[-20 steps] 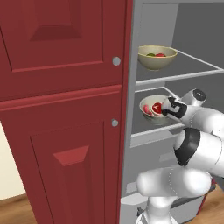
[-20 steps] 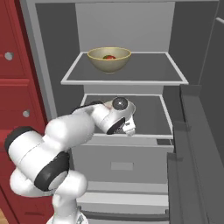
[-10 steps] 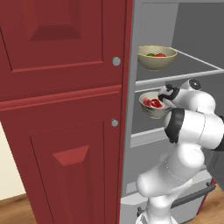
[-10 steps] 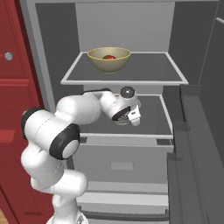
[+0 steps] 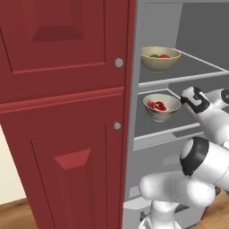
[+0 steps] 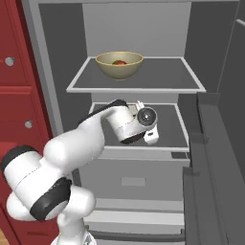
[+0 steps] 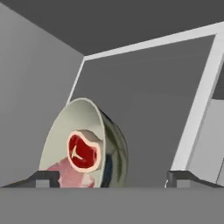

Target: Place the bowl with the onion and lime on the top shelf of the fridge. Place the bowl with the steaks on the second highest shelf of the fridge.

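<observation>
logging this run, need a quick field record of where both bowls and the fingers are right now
fridge: tall grey refrigerator, door open
top shelf: flat grey uppermost shelf, carries the yellowish round bowl holding the small green lime and red onion
second shelf: grey shelf below, carries the pale grey-green round bowl with the flat red steaks
fingers: small dark finger tips, spread apart, nothing between them
gripper: beside the steak bowl, not touching it
task state: both bowls sit on their target shelves
</observation>
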